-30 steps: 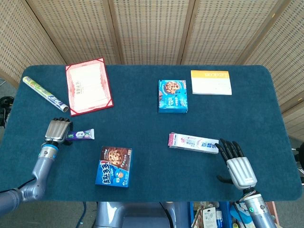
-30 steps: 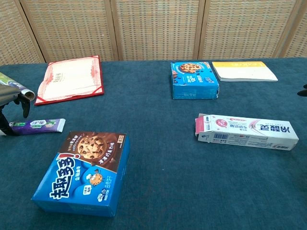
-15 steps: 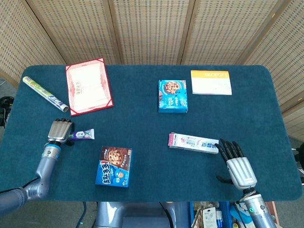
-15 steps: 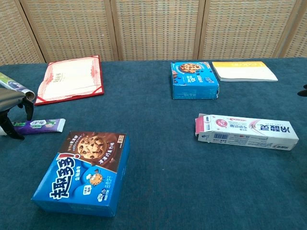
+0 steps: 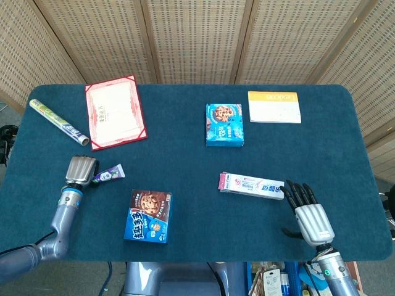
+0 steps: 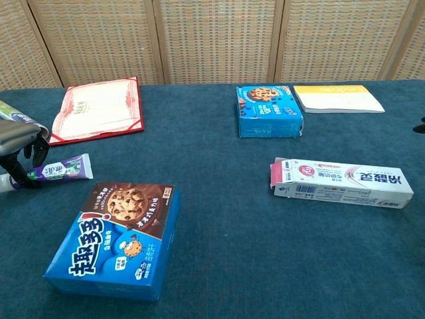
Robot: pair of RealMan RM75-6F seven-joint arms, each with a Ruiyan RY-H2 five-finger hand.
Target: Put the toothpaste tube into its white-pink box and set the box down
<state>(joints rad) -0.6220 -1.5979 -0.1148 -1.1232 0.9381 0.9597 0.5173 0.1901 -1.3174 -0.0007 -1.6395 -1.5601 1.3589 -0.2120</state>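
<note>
Far left of head view: foil roll [image 5: 58,121] lying diagonally at upper left of table [image 5: 185,154]. Just right of it: red folder [image 5: 115,111], flat.

Lower left: left hand [image 5: 81,170] clamped on cap end of tube [image 5: 108,174]; in chest view, fingers [image 6: 26,156] curled over tube [image 6: 63,169], free end tilted up and to the right. Hand [image 6: 20,153] only partly in frame at left edge of chest view.

Bottom, left of centre: brown-blue cookie box [image 5: 149,216], flat, near the tube but apart from it; same box [image 6: 116,238] large in chest-view foreground.

Upper centre: blue cookie box [image 5: 224,124], flat.

Right of centre: white-pink box [image 5: 251,185] lying lengthwise, flap end open toward the left, as seen in chest view [image 6: 340,182]. Well apart from the tube, across the table.

Upper right: yellow-white pad [image 5: 274,106], flat, near far edge.

Lower right: right hand [image 5: 307,209] with fingers spread apart, holding nothing, fingertips [image 5: 290,192] just beside right end of white-pink box; contact not determinable.
</note>
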